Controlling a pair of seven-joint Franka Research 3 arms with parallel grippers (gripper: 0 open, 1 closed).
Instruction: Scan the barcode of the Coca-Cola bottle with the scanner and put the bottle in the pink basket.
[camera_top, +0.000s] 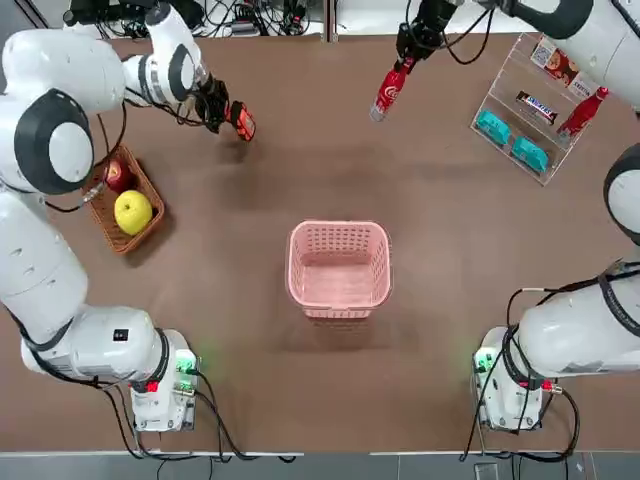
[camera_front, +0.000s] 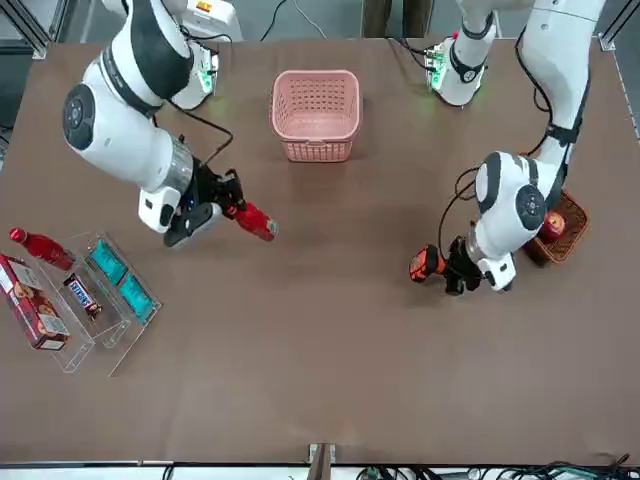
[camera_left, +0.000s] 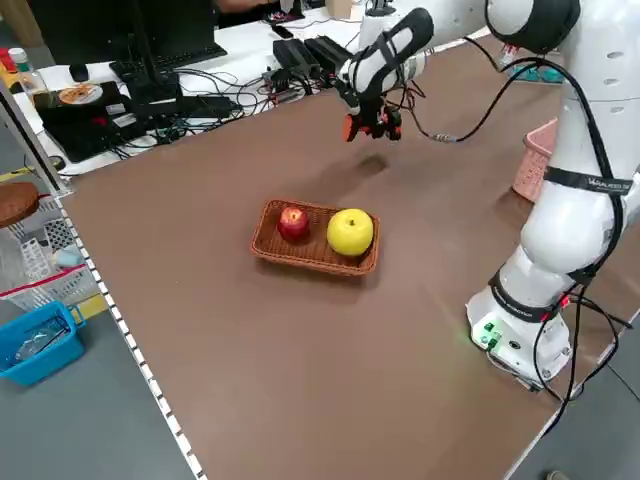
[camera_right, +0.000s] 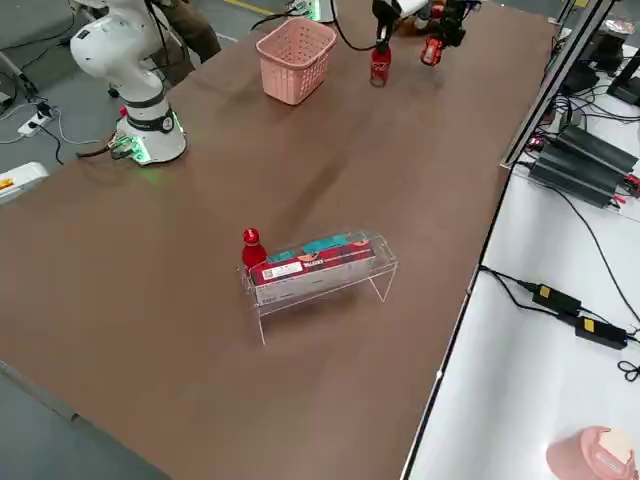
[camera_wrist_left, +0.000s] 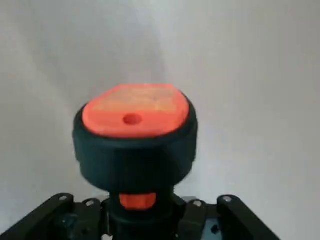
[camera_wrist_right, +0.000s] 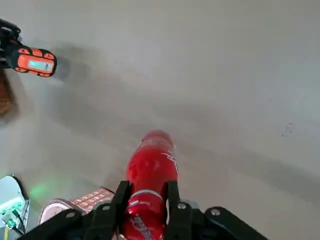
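Front view: Bottle and scanner held aloft

My right gripper (camera_front: 228, 200), fingers clamped on the cola bottle (camera_front: 254, 220), slants it over the table (camera_front: 330, 330). My left gripper (camera_front: 462, 268), its arm reaching down past the fruit basket (camera_front: 560, 230), clamps the scanner (camera_front: 424, 263). The pink basket (camera_front: 316, 108) sits apart, between the arms' bases.

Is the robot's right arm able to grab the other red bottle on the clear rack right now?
Probably not yet: its gripper is already shut on one bottle.
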